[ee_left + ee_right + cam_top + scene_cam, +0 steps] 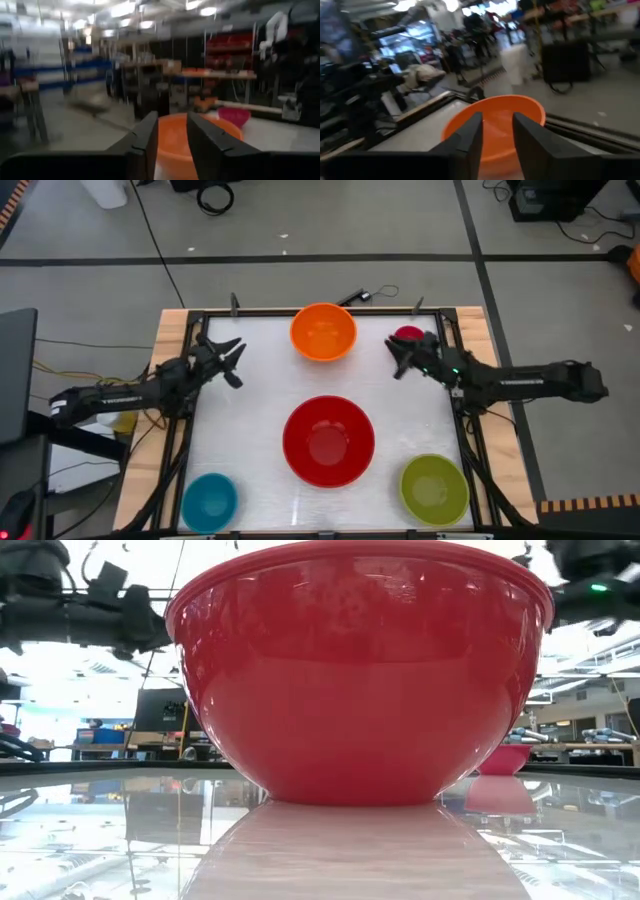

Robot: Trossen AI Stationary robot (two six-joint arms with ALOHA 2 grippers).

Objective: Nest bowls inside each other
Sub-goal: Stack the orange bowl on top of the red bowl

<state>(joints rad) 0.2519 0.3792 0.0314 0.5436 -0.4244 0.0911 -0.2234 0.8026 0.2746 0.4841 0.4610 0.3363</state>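
The worktop (pixel 260 390) is a pale, glossy rectangular surface inside a dark frame. Five round glossy plastic bowls rest on it, all separate, none nested.

The large red bowl (pixel 328 440) sits at the middle of the worktop, slightly toward the near edge; in the low view it fills most of the picture (pixel 360 670). The orange bowl (pixel 323 332) stands at the middle of the far edge. The small magenta-pink bowl (pixel 407 335) is near the far right corner, partly covered from above by the right arm. The yellow-green bowl (pixel 434 488) occupies the near right corner. The blue bowl (pixel 210 500) occupies the near left corner.

The left gripper (pixel 232 362) hangs above the far left part of the worktop, pointing toward the orange bowl and well apart from it. In the left wrist view its two dark fingers (pixel 145 142) stand slightly apart with a narrow gap between them. They hold nothing and touch nothing; the orange bowl (pixel 175 145) shows through the gap, beyond the tips.

The right gripper (pixel 398 358) hangs above the far right part of the worktop, just beside the magenta-pink bowl, pointing toward the orange bowl. In the right wrist view its fingers (pixel 470 137) are likewise parted by a modest gap and empty, with the orange bowl (pixel 497 117) beyond them, not contacted.
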